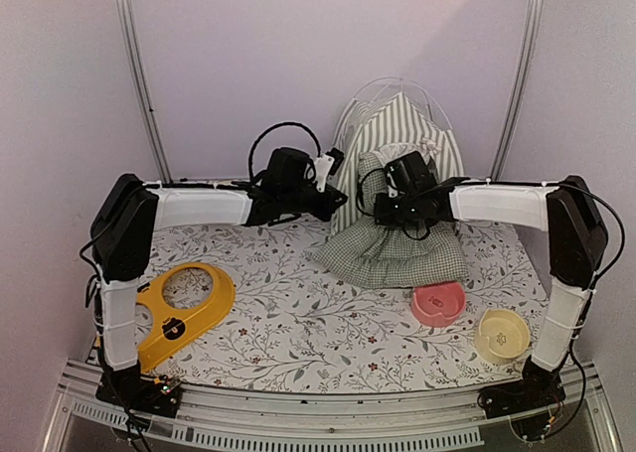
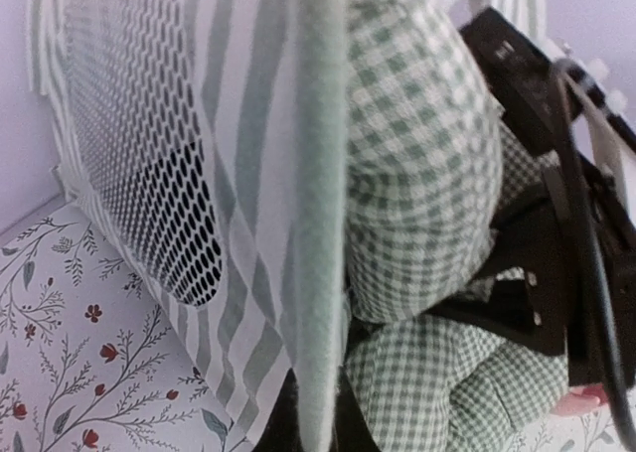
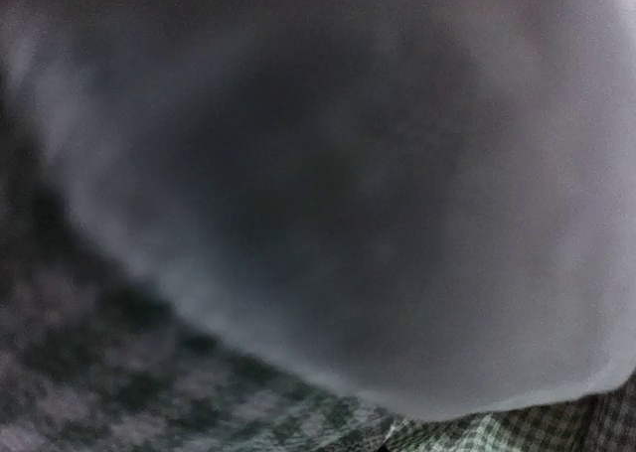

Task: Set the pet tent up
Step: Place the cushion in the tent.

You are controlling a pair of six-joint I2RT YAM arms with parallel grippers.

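the pet tent [image 1: 393, 134] stands roughly upright at the back of the table [image 1: 298, 323], with the checked cushion [image 1: 393, 253] slumped against its front. the left gripper [image 1: 324, 167] is closed tight on the tent's green-trimmed left edge. the right gripper [image 1: 402, 189] presses into the cushion, but cloth smothers its camera, so its grip cannot be told. the step looks like steadying the tent while the cushion goes in. next, the cushion probably needs pushing inside and flattening without tipping the light tent.

I count: one tent [image 1: 383, 124]; one cushion [image 1: 388, 255]; two bowls, pink bowl [image 1: 438, 303], cream bowl [image 1: 501, 334]; one yellow holder [image 1: 199, 318]; two arms, mine: left arm [image 1: 199, 209], right arm [image 1: 497, 204].
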